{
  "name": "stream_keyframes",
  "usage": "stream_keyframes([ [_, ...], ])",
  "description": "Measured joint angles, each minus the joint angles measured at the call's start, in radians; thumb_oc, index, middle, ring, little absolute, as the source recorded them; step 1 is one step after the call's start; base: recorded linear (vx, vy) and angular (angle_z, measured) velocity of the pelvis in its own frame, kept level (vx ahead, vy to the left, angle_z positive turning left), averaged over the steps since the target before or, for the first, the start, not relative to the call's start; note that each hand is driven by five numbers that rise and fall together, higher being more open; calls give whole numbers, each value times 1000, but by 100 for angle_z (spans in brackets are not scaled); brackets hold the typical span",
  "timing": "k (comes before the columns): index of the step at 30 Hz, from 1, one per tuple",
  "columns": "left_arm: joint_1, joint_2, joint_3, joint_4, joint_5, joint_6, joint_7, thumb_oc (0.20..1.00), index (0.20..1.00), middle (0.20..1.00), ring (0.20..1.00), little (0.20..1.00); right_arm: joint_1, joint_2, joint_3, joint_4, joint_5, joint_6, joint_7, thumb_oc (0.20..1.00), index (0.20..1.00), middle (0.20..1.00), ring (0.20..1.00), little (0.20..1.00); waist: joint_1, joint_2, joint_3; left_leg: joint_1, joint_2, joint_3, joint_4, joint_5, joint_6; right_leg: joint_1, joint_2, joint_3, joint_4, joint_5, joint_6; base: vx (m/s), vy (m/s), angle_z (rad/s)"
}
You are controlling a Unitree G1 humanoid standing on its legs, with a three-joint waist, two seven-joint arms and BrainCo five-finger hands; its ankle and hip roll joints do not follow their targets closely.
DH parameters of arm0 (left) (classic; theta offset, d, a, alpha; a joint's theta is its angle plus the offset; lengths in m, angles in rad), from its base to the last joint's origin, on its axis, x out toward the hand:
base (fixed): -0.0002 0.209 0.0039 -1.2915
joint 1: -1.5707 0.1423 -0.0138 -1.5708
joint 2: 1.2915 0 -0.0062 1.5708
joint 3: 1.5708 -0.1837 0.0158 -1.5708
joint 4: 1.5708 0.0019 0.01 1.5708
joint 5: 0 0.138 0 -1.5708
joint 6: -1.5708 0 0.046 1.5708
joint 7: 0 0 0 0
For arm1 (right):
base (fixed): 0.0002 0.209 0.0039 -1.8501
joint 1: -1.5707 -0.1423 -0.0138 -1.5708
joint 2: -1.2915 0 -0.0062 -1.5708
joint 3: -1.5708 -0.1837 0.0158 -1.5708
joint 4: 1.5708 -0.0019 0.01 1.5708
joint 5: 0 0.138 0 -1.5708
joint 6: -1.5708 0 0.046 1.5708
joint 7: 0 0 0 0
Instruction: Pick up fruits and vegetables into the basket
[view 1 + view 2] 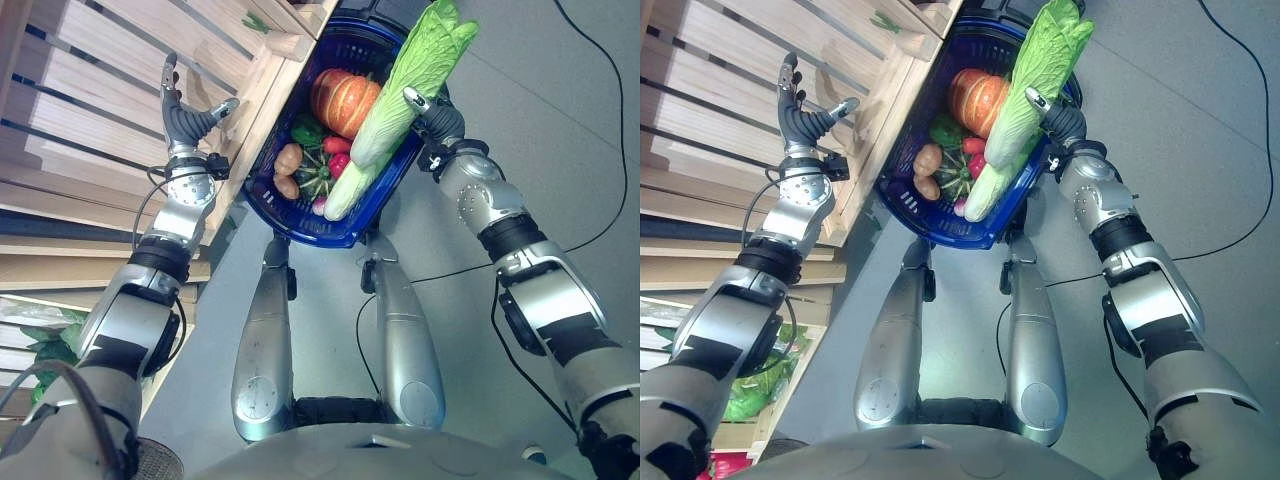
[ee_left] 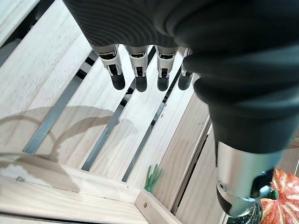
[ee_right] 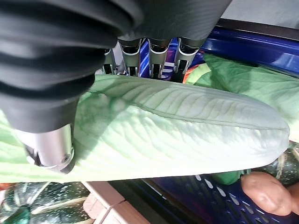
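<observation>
My right hand [image 1: 436, 121] is shut on a long pale-green napa cabbage [image 1: 402, 88], which slants across the blue basket [image 1: 340, 236] with its white stem end down inside. In the right wrist view the thumb [image 3: 51, 150] lies on the cabbage [image 3: 187, 126] and the fingers curl behind it. The basket holds an orange pumpkin [image 1: 343, 100], two potatoes [image 1: 288, 160], a green pepper [image 1: 305, 130], a red pepper [image 1: 337, 146] and a dark striped squash [image 1: 318, 180]. My left hand [image 1: 186, 120] hovers open over the wooden crate slats [image 2: 56, 70], fingers [image 2: 140, 70] straight, holding nothing.
Slatted wooden crates [image 1: 90, 90] fill the left side, their edge touching the basket's left rim. A small green stem [image 2: 152, 177] lies in a crate corner. Bagged leafy greens [image 1: 45, 345] sit at lower left. Grey floor [image 1: 560, 90] lies to the right.
</observation>
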Motion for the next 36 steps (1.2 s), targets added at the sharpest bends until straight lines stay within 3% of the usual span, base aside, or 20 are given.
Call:
stream_keyframes([
  [5,-14,-1,-34,28,-6,-1,-16,1000,1000,1000,1000,1000,-87,35,-3,217,5,47,62,200,200,200,200,200,12,3,0,-5,-11,-10,3,5,-1,-6,-14,-8,19,-9,5,18,-4,8],
  [11,-25,-5,-47,32,-7,-11,-23,1000,1000,1000,1000,1000,-97,46,-5,325,4,111,113,200,200,200,200,200,36,13,2,-41,-18,-19,15,11,-4,-44,-23,-17,47,-15,2,17,5,6],
  [24,-26,-31,-71,30,-7,-23,-15,1000,1000,1000,1000,1000,-108,72,-23,389,-45,208,95,200,200,200,200,200,48,25,3,-68,-28,-24,23,17,-4,-86,-35,-18,93,-30,-2,5,4,2],
  [25,-25,-33,-71,30,-7,-23,-15,1000,1000,1000,1000,1000,-108,74,-23,390,-54,218,92,382,382,382,382,382,50,26,3,-70,-27,-25,27,20,-1,-88,-34,-18,97,-32,-3,0,0,0],
  [26,-25,-35,-71,30,-7,-23,-14,1000,1000,1000,1000,1000,-108,74,-23,391,-55,221,91,755,755,755,755,755,52,26,3,-70,-27,-25,28,20,-1,-88,-33,-18,98,-32,-3,0,0,0],
  [27,-25,-37,-71,30,-7,-24,-14,1000,1000,1000,1000,1000,-111,74,-23,395,-57,224,89,1000,1000,1000,1000,1000,54,26,3,-70,-26,-24,30,20,-1,-88,-33,-18,99,-33,-3,0,0,0],
  [36,-25,-53,-71,29,-6,-29,6,1000,1000,1000,1000,1000,-130,73,-29,428,-64,265,68,1000,1000,1000,1000,1000,56,26,3,-71,-27,-25,38,15,-8,-91,-34,-17,111,-33,-3,0,0,0],
])
